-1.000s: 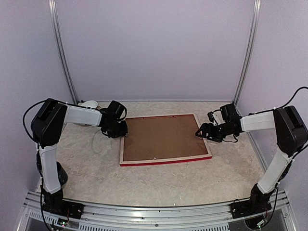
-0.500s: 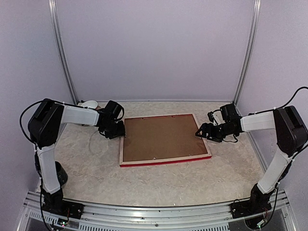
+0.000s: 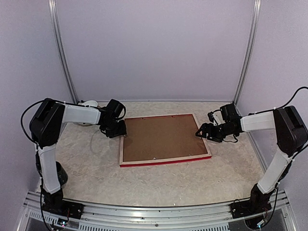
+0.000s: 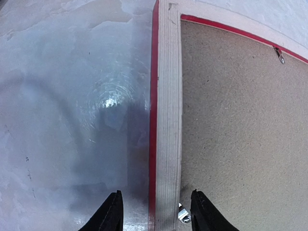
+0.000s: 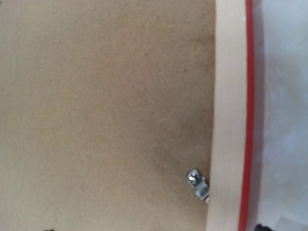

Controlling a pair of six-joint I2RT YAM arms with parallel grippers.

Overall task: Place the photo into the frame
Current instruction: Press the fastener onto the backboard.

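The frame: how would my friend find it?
Start at the pale speckled table. Lying flat in its middle is the frame, back side up, filled by a brown board. Only the frame has a pale wooden rim with a thin red edge.

The frame [image 3: 163, 160] lies flat and face down on the counter [image 3: 144, 187] in the middle of the top view, slightly skewed. Its pale bare-wood back faces up, with glossy red showing along the outer edges. A brown backing board [image 3: 161, 137] fills its opening.
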